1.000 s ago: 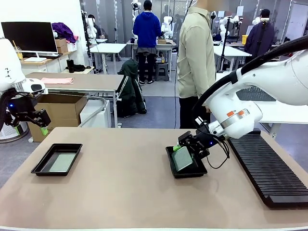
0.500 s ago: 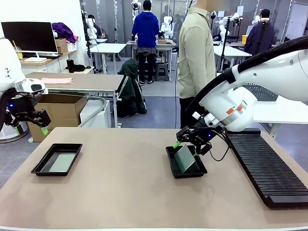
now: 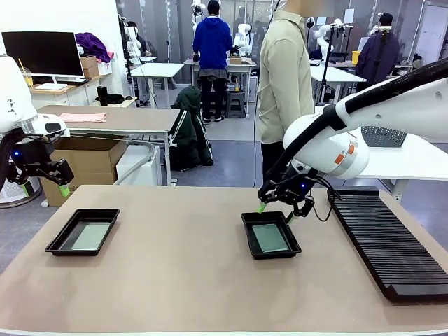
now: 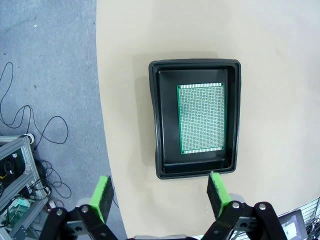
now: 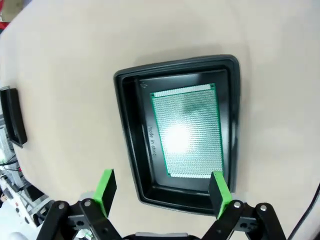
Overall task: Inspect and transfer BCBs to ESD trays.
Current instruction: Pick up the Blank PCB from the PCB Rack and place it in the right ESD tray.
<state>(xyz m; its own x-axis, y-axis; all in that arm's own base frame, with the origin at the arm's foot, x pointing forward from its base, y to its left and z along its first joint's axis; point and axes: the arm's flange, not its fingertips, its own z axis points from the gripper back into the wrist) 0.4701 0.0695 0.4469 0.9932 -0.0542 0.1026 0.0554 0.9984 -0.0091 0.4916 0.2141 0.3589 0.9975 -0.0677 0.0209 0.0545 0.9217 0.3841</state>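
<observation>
Two ESD trays lie on the tan table, each with one BCB flat on its floor. The left tray (image 3: pixel 55 243) holds a pale green board (image 3: pixel 91 236); the left wrist view looks straight down on this tray (image 4: pixel 195 64) and its board (image 4: pixel 201 118). My left gripper (image 3: pixel 63 189) (image 4: pixel 158 181) hangs open high over the table's left edge. The right tray (image 3: pixel 276 255) (image 5: pixel 128 131) holds a board (image 3: pixel 270 238) (image 5: pixel 186 131). My right gripper (image 3: pixel 275 212) (image 5: pixel 162 181) hovers open just above the tray's far rim, with nothing between its fingers.
A long black ribbed rack (image 3: pixel 388 241) runs along the table's right side; the left tray shows in the right wrist view. A person in a beige jacket (image 3: pixel 283 77) stands at the far edge behind the right tray. Bare tabletop lies between the trays.
The right gripper let go of the board it held tilted in the right tray and rose back; the board now lies flat. The left arm stayed still.
</observation>
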